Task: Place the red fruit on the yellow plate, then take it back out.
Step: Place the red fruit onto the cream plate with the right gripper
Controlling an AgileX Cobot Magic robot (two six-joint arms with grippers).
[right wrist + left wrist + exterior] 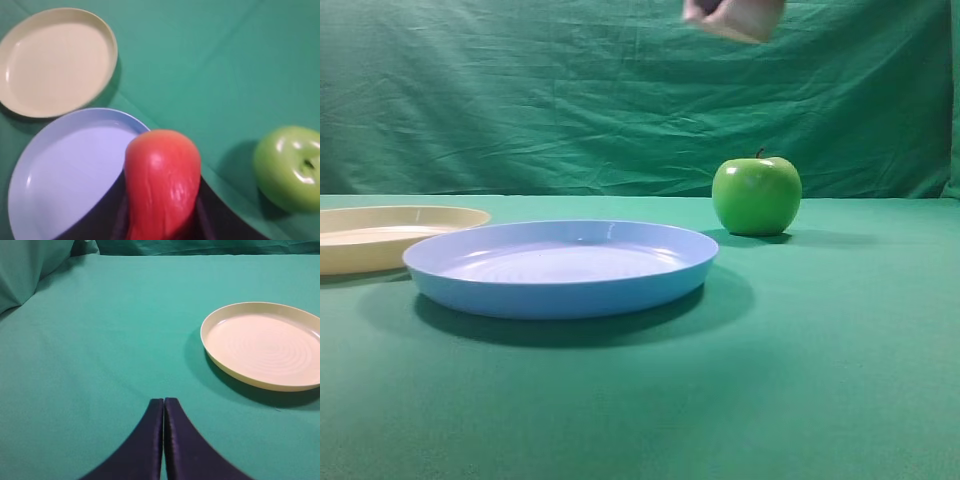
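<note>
Up in the air went the red fruit, clamped between the dark fingers of the right hand, its long axis running straight out from the hand, rounded end leading. In the wrist view it hung over the near edge of the blue plate, with the yellow plate beyond it and the green apple off to the right. From the high view only a blurred bit of fruit and hand showed at the top edge. The left hand was pressed fully together, holding nothing, over the green tabletop left of the yellow plate.
</note>
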